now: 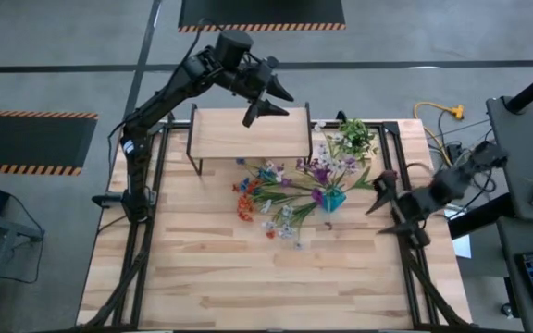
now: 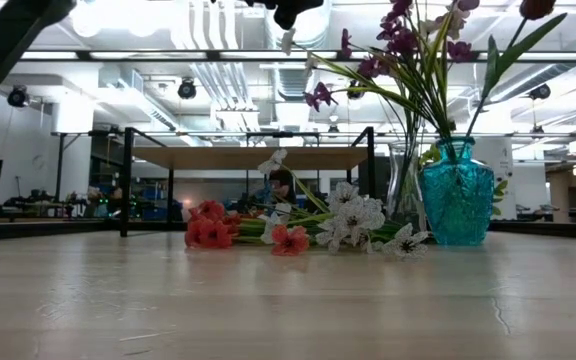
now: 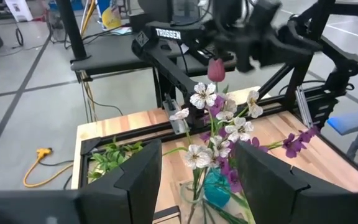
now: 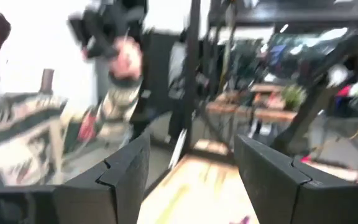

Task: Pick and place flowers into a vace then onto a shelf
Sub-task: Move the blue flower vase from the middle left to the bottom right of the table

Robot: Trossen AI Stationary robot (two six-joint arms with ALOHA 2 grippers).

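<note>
1. Standing partly filled, the teal vase (image 1: 333, 198) sits on the table (image 1: 211, 287) in front of the shelf (image 1: 248, 134), toward its right end, with purple, white and dark red blooms already rising from it in the low view.
2. Many flowers (image 1: 271, 199) are not yet in: orange, blue and white ones lie flat on the tabletop just left of the vase, between it and the shelf's front edge.
3. The shelf carries nothing that I can see, so by my reading the vase's move onto it is wholly undone.
4. The left gripper (image 1: 265, 92) hangs above the shelf's back right area, fingers spread and holding nothing; its wrist view looks down past them at the bouquet.
5. The right gripper (image 1: 387, 199) waits near the table's right edge, just right of the vase, fingers likewise apart and empty.
6. A small leafy potted plant (image 1: 354, 137) stands beside the shelf's right end, untouched.
</note>
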